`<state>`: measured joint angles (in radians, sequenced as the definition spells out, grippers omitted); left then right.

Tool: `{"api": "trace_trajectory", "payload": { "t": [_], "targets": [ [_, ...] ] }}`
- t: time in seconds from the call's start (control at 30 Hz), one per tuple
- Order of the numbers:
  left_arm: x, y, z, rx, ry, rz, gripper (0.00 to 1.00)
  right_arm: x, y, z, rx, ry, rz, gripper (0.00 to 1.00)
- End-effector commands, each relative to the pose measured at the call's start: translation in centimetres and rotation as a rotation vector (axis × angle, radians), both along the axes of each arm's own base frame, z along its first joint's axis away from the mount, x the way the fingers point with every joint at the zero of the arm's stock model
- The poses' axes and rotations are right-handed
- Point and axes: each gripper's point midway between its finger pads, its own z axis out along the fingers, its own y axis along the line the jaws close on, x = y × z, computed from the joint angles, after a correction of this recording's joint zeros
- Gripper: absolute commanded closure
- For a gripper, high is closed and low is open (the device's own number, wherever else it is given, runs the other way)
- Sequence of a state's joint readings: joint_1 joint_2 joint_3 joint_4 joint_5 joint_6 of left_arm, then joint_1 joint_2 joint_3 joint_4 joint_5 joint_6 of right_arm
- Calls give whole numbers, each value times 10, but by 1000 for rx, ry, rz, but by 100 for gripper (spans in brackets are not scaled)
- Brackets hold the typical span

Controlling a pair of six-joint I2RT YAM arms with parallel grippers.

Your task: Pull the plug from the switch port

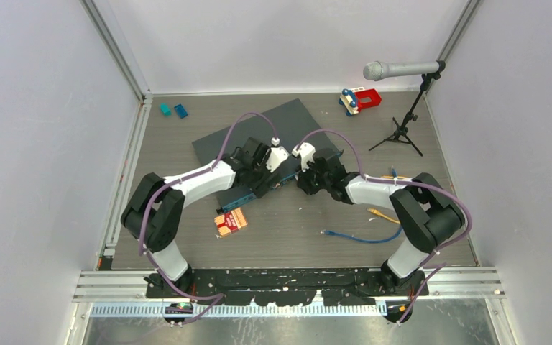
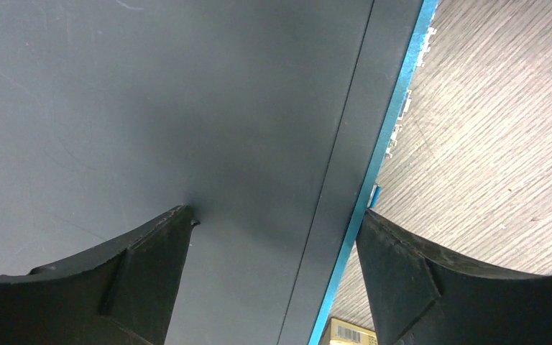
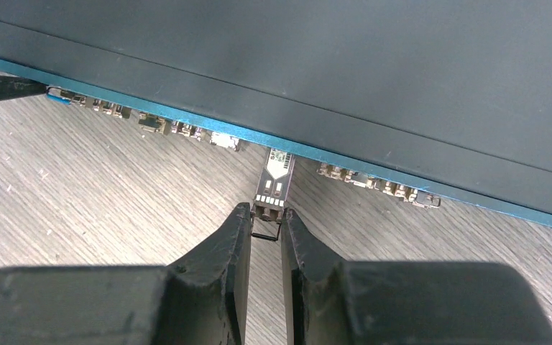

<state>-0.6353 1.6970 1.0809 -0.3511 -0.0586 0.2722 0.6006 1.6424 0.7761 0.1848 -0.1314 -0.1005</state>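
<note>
A wide, slate-grey switch lies flat on the tabletop, toward twelve o'clock from the two arm bases, its teal front edge facing the arms. In the right wrist view a small metal plug sticks out of that edge toward six o'clock, its nose in a port. The right pincer reaches in from six o'clock, nearly shut, and nips only the plug's tail end, where a thin wire loop sits. The left pincer stands open astride the front edge at about nine o'clock from the plug: one finger touches the switch top, the other hangs just beyond the edge, and it clamps nothing. The likely trouble is slipping: so shallow a hold may slide off the tail, or tug the loop alone, if the plug sticks. A pull angled away from six o'clock could wedge the plug. With the switch only lightly steadied, the whole box may drag along the tabletop instead of letting go.
</note>
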Motion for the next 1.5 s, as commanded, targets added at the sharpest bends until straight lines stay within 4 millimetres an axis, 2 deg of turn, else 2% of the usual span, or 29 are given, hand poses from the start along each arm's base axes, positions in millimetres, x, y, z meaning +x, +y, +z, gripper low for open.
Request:
{"api": "trace_trajectory", "payload": {
  "t": [0.0, 0.27, 0.43, 0.53, 0.6, 0.7, 0.73, 0.77, 0.83, 1.03, 1.47],
  "targets": [
    [29, 3, 11, -81, -51, 68, 14, -26, 5, 31, 63, 19, 116, 99],
    [29, -13, 20, -133, -42, -3, 11, -41, -4, 21, 95, 86, 126, 99],
    [26, -20, 17, -152, -4, -31, 11, -32, -8, 8, 115, 58, 43, 98],
    [26, -22, 15, -147, 12, -36, 11, -24, -6, 10, 129, 50, 9, 98],
    [26, -22, 16, -146, 11, -36, 11, -17, -9, 15, 118, 33, -24, 91],
    [24, -21, 17, -148, 10, -36, 11, -12, -10, 23, 114, 19, -42, 73],
    [24, -20, 17, -148, 8, -36, 11, -12, -9, 26, 120, 22, -40, 62],
    [24, -19, 18, -146, 5, -34, 10, -13, -8, 27, 119, 25, -37, 55],
    [25, -18, 18, -143, 2, -26, 11, -10, -5, 31, 106, 6, -36, 50],
    [25, -15, 18, -148, -1, -17, 10, 3, 1, 38, 70, -34, -39, 49],
    [33, -10, 19, -148, -13, -3, 11, 21, 9, 27, 10, -19, -60, 52]
  ]
}}
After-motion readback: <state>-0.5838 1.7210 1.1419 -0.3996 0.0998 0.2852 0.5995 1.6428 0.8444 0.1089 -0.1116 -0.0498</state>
